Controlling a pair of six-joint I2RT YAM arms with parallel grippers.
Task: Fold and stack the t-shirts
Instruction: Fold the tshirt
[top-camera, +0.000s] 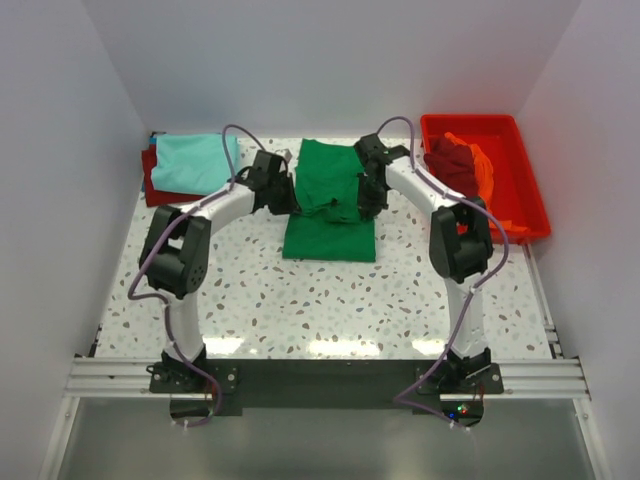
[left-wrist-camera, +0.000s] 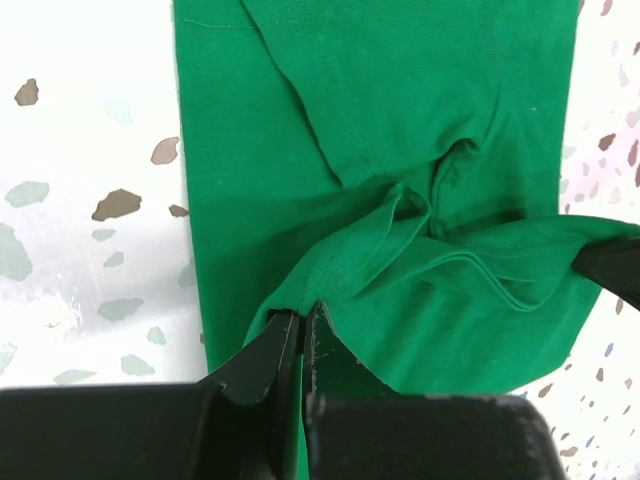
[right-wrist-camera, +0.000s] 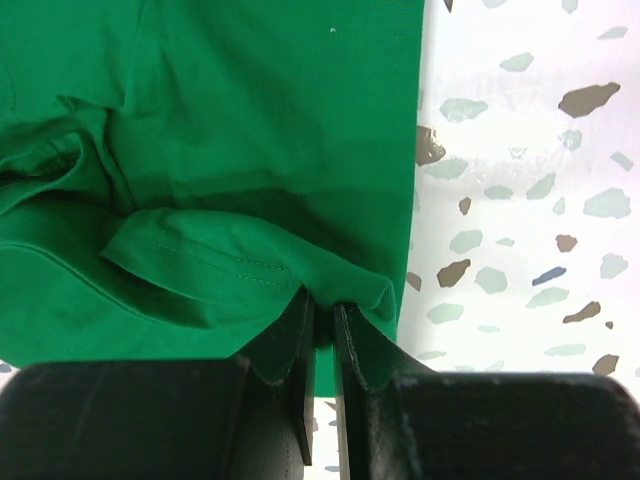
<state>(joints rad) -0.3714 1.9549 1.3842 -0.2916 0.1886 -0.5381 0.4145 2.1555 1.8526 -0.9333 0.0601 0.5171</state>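
A bright green t-shirt (top-camera: 330, 200) lies in the middle of the table as a long strip, its near part flat and its middle lifted. My left gripper (top-camera: 284, 196) is shut on a pinch of its left edge (left-wrist-camera: 300, 310). On the other side my right gripper (top-camera: 362, 200) is shut on a bunched fold of its right edge (right-wrist-camera: 325, 305). Between the two grips the green cloth (left-wrist-camera: 430, 230) sags and wrinkles. A light teal t-shirt (top-camera: 195, 163) rests folded on a dark red one (top-camera: 152, 183) at the back left. Crumpled dark red (top-camera: 450, 160) and orange (top-camera: 482, 170) t-shirts lie in a tray.
The red plastic tray (top-camera: 520, 175) stands at the back right, close to the right arm's elbow. White walls close in the table on three sides. Speckled tabletop (top-camera: 330, 300) shows between the green shirt and the arm bases.
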